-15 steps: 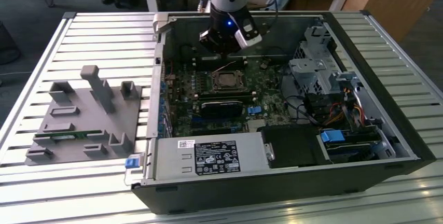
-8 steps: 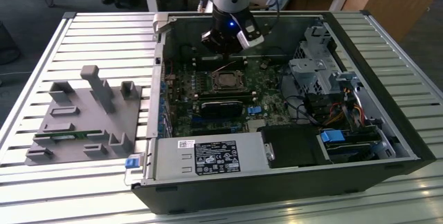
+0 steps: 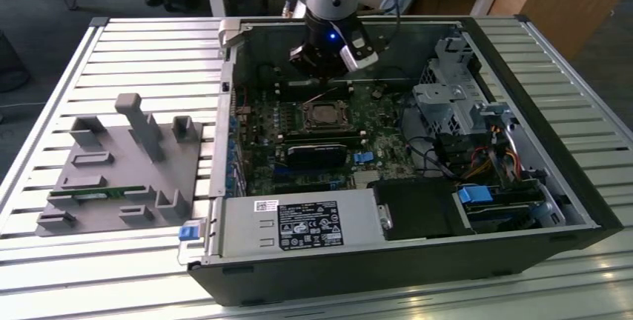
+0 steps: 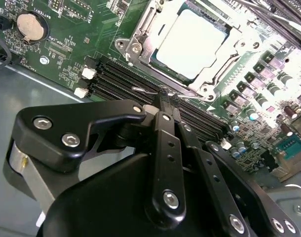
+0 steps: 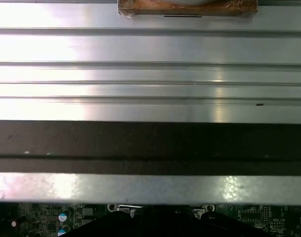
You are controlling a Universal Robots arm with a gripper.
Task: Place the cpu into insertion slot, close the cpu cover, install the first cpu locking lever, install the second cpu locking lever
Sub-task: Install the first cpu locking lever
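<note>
The gripper (image 4: 164, 96) is hanging low inside the open computer case (image 3: 554, 187), its two black fingers (image 4: 163, 128) pressed together with nothing showing between them, the tips sitting right at a thin wire lever (image 4: 150, 91) that is running along the edge of the insertion slot (image 4: 190, 44). The cpu (image 4: 190, 42) is lying flat in that slot with the cpu cover (image 4: 145, 29) folded down around it, its silver face shining through the cover's window. In the exterior view the slot (image 3: 325, 114) is sitting on the motherboard (image 3: 296, 150) just nearer than the arm's wrist, toward the far side of the case, and the grey fixture tray (image 3: 124, 172) is resting well apart on the exterior view's left. My worry here is the lever: it is a springy wire, and I judge that tips bearing on it off-centre could let it skid sideways and snap back, scraping the memory slots (image 4: 121, 81) beside it or leaving the cover unlatched over the chip
</note>
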